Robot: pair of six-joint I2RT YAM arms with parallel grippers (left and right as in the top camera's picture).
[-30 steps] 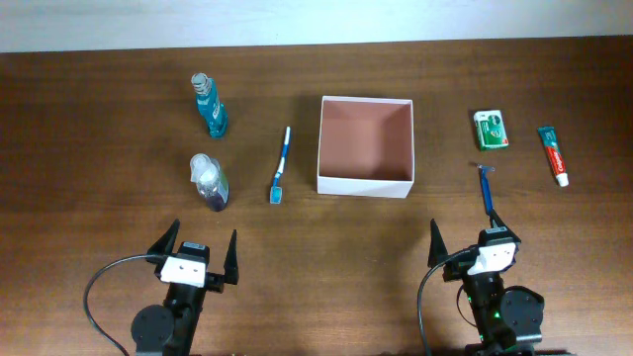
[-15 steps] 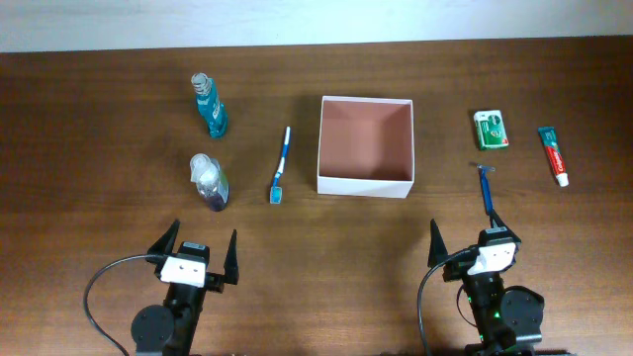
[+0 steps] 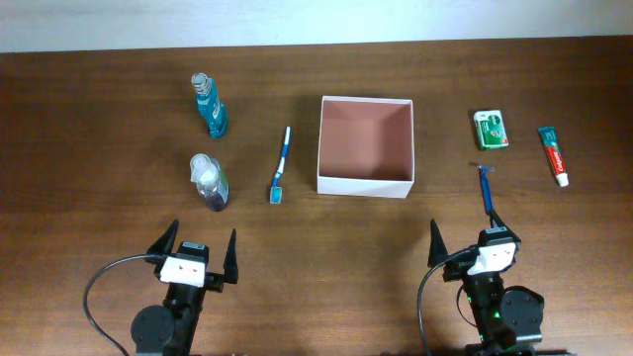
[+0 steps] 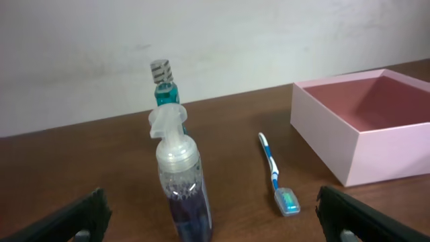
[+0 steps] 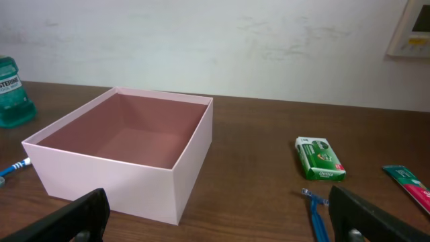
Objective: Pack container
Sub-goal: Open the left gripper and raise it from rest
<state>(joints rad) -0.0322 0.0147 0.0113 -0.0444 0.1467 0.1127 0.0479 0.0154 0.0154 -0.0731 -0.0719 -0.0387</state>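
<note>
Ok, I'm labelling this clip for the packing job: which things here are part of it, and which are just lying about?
Part of the job: box; probably to go in it: teal bottle, pump bottle, toothbrush, green packet, toothpaste, razor.
Just lying about: black cable, wall panel.

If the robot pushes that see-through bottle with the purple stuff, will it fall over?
Probably, if pushed up high: the pump bottle stands upright, tall and narrow. The purple liquid seems to sit low, which may steady it a little. Its smooth clear plastic looks slippery, so a grip might slide.
</note>
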